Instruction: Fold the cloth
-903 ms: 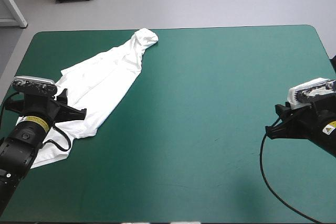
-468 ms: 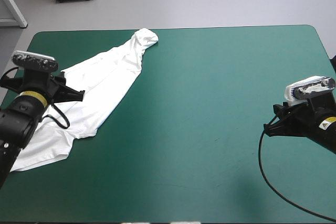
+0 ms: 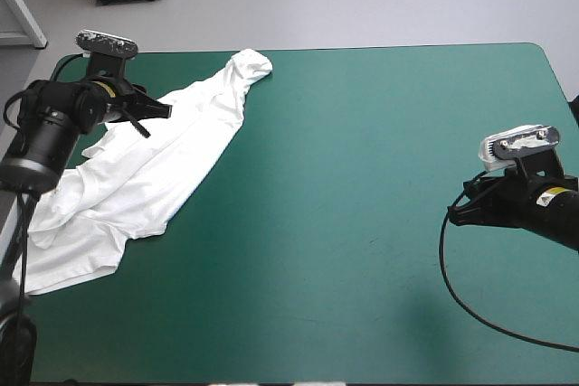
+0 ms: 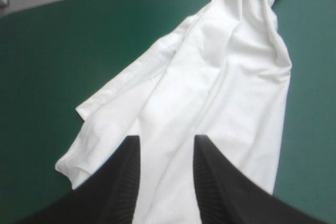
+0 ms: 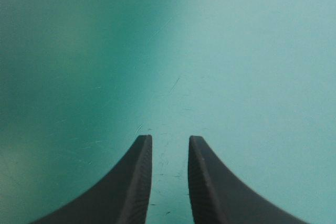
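I see T-shirt [image 3: 154, 178] rumpled, no fold made. Left gripper [image 4: 165, 142] over it, slightly parted, empty. Right gripper [image 5: 169, 139] likewise, over bare teal-green cover [image 3: 362, 178].

Left tool [image 3: 156, 118] swung toward far edge, uncovering T-shirt's [image 3: 172, 169] near end

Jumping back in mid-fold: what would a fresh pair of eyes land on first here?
The white T-shirt, a long rumpled strip running diagonally from the table's left edge to its far edge, stands out against the teal-green cover. The left tool hovers open over its far half, while the right tool sits open over bare cover near the right edge.
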Action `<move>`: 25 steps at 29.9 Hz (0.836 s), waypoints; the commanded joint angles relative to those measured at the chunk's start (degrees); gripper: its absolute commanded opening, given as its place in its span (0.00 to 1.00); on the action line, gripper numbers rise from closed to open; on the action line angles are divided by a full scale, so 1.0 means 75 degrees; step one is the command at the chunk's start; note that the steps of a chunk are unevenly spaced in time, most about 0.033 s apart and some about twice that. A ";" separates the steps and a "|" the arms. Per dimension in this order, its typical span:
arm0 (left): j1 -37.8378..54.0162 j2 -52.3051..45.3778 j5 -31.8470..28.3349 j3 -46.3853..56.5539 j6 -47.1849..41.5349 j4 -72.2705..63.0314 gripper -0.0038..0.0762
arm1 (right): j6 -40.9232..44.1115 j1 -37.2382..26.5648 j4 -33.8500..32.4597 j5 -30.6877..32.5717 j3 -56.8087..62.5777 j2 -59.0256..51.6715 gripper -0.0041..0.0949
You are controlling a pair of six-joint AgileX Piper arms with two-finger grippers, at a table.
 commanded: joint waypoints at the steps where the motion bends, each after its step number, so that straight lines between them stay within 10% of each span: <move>1: 0.0749 0.0398 -0.0139 -0.0560 0.0821 -0.1346 0.35 | -0.0111 0.0013 0.0152 -0.0280 -0.0282 0.0066 0.28; 25: 0.1348 0.3808 0.1779 -0.3098 0.2093 -0.2485 0.53 | -0.0313 0.1010 0.0334 -0.0135 -0.1106 0.1630 0.28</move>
